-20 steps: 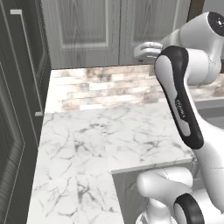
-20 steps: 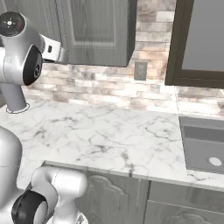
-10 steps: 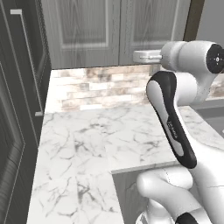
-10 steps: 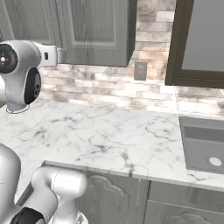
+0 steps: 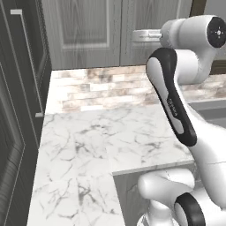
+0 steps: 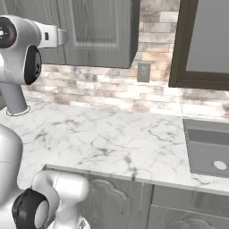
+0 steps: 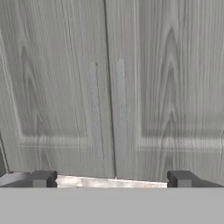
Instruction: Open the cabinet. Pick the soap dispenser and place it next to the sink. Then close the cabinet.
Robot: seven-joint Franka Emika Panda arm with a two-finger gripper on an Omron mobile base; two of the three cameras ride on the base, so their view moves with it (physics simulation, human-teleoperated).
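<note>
before the closed cabinet: approach to the door handles

at the upper wall, the cabinet (image 7: 109, 87) stands shut, its two recessed-panel doors meeting at a vertical seam, with a slim vertical handle (image 7: 97, 109) just left of the seam and a second handle (image 7: 121, 109) just right of it. the tool (image 7: 111, 178) faces the doors squarely, its two dark tips set wide apart at the bottom of the hand view and holding nothing; both handles lie between them, not touched. from the left base view the tool (image 5: 143, 35) is level with the lower part of the doors, raised high over the marble tabletop (image 5: 110, 141). the sink (image 6: 208, 150) is sunk in the tabletop well to the right. the soap dispenser is judged to be behind the shut doors.

step in hand, as judged: opening the cabinet, first of three. the next move calls for advancing onto one handle, closing on it, and pulling the door outward along its arc.
</note>
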